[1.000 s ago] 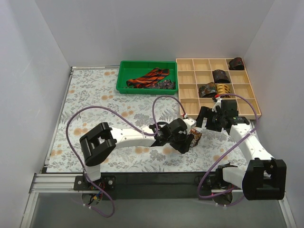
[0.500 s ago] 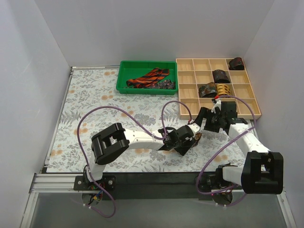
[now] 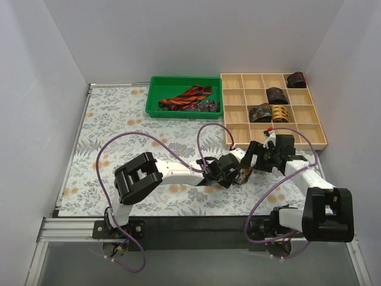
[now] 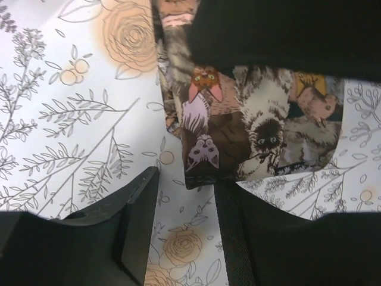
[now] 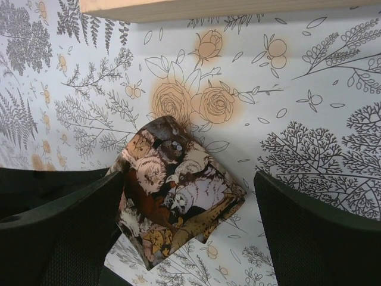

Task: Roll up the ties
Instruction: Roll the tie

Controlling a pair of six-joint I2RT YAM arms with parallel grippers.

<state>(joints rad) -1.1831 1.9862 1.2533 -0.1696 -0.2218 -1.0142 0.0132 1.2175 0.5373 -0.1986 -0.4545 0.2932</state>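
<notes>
One rolled tie (image 5: 178, 196), dark with a brown-gold animal print, sat on the floral table covering (image 3: 119, 119) at about 4 o'clock from the cloth's centre, with both arms meeting over it. The right gripper (image 5: 189, 179) straddled the coil with its fingers wide apart and clamped on nothing. The left gripper (image 4: 186, 182) had its fingers partly apart, with cloth showing between them and a corner of the tie at their tips; nothing was pinched so far as the left wrist view showed. Four finished coils lay in the wooden tray (image 3: 318, 128) at 2 o'clock. A red-black striped tie (image 3: 187, 98) lay unrolled in the green bin (image 3: 156, 95) at 12 o'clock. The step in hand appeared to be passing this coil to the right arm for storing. The next move would call for the right fingers to close on the coil's sides, firmly enough to keep it wound, then a lift toward a free compartment.
</notes>
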